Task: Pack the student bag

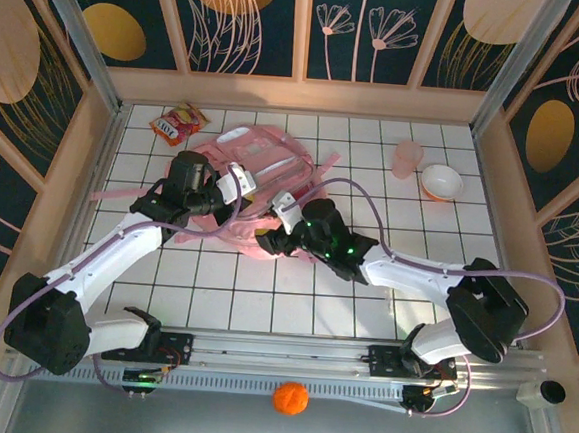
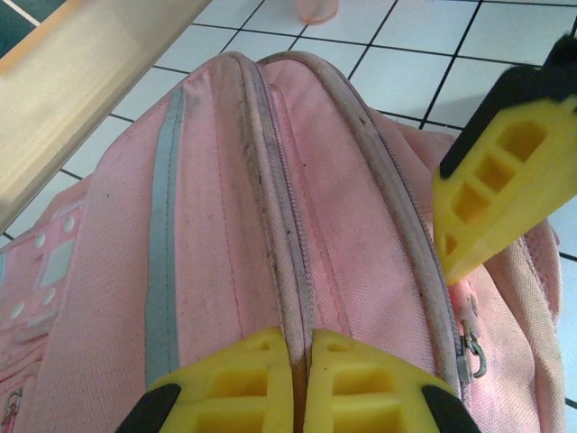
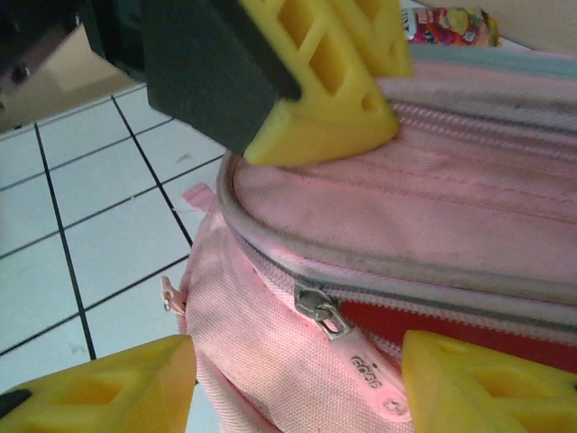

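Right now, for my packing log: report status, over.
Left gripper shut, pinching student bag at a seam ridge. Right gripper open, jaws astride zip pull. Snack packet, cup, bowl apart from bag.

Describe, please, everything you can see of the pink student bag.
The student bag is a large, soft backpack of pale pink woven fabric with a grey stripe, scuffed piping along its zips and loose pink straps. It lies slumped on the white tiled table. The left end effector is shut on the ridge by its top zip. The right end effector is open, its fingers either side of a metal zip pull, beside which red shows.
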Tool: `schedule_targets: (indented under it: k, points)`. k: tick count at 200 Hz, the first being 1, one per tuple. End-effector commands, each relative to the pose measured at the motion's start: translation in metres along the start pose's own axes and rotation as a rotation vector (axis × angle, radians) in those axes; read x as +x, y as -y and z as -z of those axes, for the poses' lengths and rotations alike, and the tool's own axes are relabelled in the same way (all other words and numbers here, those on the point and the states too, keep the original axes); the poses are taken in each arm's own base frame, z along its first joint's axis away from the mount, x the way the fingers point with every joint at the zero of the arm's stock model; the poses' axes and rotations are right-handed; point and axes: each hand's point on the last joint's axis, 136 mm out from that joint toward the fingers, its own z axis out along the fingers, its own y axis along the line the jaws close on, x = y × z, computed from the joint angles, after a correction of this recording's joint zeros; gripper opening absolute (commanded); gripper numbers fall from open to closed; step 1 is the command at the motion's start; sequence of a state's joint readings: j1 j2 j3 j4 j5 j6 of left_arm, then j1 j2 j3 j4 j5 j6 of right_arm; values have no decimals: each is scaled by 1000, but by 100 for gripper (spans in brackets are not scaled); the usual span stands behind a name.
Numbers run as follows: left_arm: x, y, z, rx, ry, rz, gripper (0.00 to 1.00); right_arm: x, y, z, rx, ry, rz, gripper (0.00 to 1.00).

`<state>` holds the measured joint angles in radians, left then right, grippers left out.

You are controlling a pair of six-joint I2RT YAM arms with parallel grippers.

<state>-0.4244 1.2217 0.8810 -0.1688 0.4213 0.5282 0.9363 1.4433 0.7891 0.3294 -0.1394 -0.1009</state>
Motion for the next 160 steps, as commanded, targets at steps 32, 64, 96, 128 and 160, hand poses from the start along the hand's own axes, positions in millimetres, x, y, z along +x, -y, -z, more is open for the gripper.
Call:
schedule_targets:
  k: [32, 64, 96, 128, 160]
  points:
    - [-70, -2, 27, 6, 248, -95, 0, -17, 11, 6, 6, 53, -5, 31]
    - [-61, -8, 23, -20, 201, -87, 0, -11, 20, 15, 23, 31, -32, 16]
    - [-56, -12, 22, -45, 172, -94, 0, 0, 39, 23, 97, -12, -76, 7]
    - [-51, -15, 19, -61, 144, -99, 0, 6, 47, 28, 112, -51, -80, 0]
    - [-47, -16, 18, -63, 126, -99, 0, 14, 47, 28, 91, -92, -88, 0]
